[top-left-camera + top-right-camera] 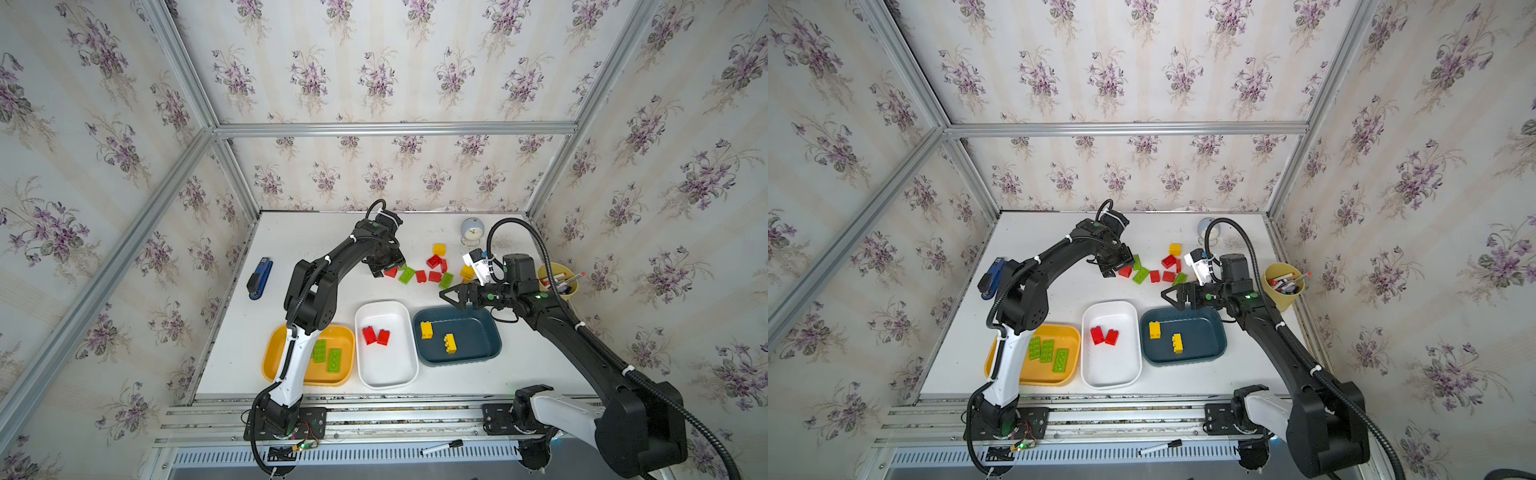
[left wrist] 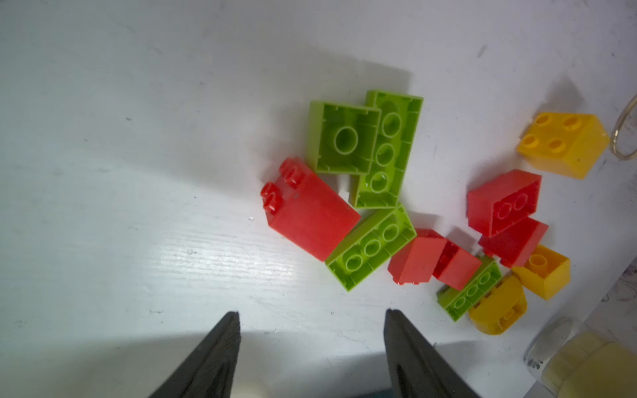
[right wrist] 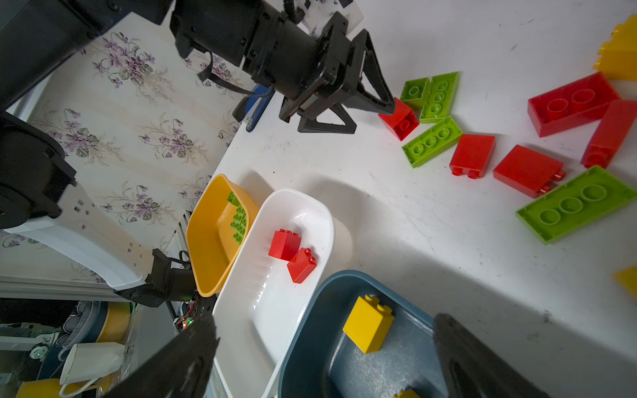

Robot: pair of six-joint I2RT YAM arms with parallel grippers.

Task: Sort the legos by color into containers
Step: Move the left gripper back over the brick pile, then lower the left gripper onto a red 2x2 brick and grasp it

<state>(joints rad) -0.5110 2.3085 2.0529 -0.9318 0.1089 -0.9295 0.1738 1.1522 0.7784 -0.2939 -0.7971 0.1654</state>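
Loose legos in red, lime green and yellow lie in a cluster at the table's far middle. My left gripper hovers at the cluster's left end, open and empty, with a red brick just ahead of its fingertips. The orange-yellow tray holds green bricks. In the white tray lie two red bricks, and in the teal tray two yellow bricks. Over the teal tray's far edge my right gripper stands wide open, holding nothing.
A blue stapler lies at the table's left. A small round clock stands at the back, and a pale-yellow cup with pens at the right edge. A marker rests on the front rail.
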